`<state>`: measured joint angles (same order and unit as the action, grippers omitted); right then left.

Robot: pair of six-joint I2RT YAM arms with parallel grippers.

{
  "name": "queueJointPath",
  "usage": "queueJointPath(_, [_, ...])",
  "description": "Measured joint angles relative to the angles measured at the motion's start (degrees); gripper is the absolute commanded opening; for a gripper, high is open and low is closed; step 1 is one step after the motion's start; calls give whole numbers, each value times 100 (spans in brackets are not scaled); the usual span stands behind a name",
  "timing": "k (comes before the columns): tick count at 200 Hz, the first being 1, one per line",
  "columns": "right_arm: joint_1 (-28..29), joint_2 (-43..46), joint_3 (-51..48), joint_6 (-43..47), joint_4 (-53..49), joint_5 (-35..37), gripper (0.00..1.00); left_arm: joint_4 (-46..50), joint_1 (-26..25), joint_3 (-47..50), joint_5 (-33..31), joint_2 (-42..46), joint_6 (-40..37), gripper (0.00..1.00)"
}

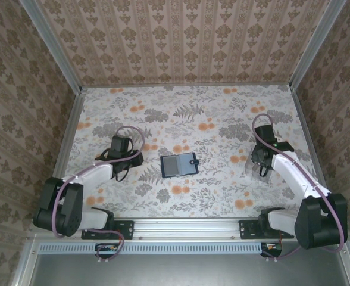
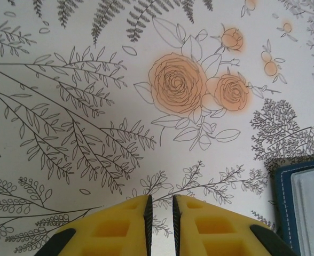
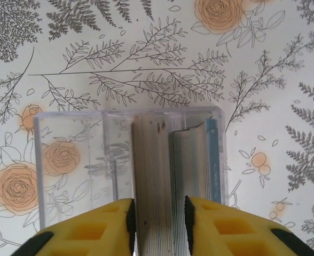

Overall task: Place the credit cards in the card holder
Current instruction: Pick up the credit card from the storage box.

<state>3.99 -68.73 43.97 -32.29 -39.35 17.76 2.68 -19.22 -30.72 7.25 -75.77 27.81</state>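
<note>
**Cards about to be gripped, holder still to fill**

The credit cards (image 3: 157,176) stand on edge in a clear box (image 3: 77,160) at the right of the worktop (image 1: 222,113), with the right fingers (image 3: 93,229) closing around a bundle. The card holder (image 1: 178,165) lies open mid-worktop, with no card visibly tucked in. The left fingers (image 2: 114,226) hover beside it, nearly closed and empty. By this view, 0 cards are placed.

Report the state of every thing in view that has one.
card holder: open, lying flat, greyish inside up.
credit cards: stacked on edge inside the clear case.
clear case: holding the cards.
left tool: nearly shut, empty.
right tool: closing around the credit cards.
</note>
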Motion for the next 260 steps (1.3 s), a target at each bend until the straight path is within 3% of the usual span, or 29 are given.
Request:
queueJointPath(32, [-9, 0, 0, 17, 17, -28, 20, 0, 0, -2, 0, -26, -2, 20])
queueJointPath(96, [-9, 0, 70, 83, -63, -197, 0, 13, 0, -2, 0, -96, -2, 20])
queueJointPath(169, [-9, 55, 348, 223, -291, -586, 0, 11, -37, -2, 0, -343, -2, 20])
queueJointPath(200, [-7, 107, 651, 442, -321, -1257, 0, -33, -63, -2, 42, -391, -28, 22])
queueJointPath(232, [74, 313, 682, 562, 111, -2796, 0, -326, -111, -2, 278, -402, -127, 40])
queueJointPath(260, [411, 162, 702, 560, 632, -3759, 0, -450, -271, -2, 387, -400, -243, 47])
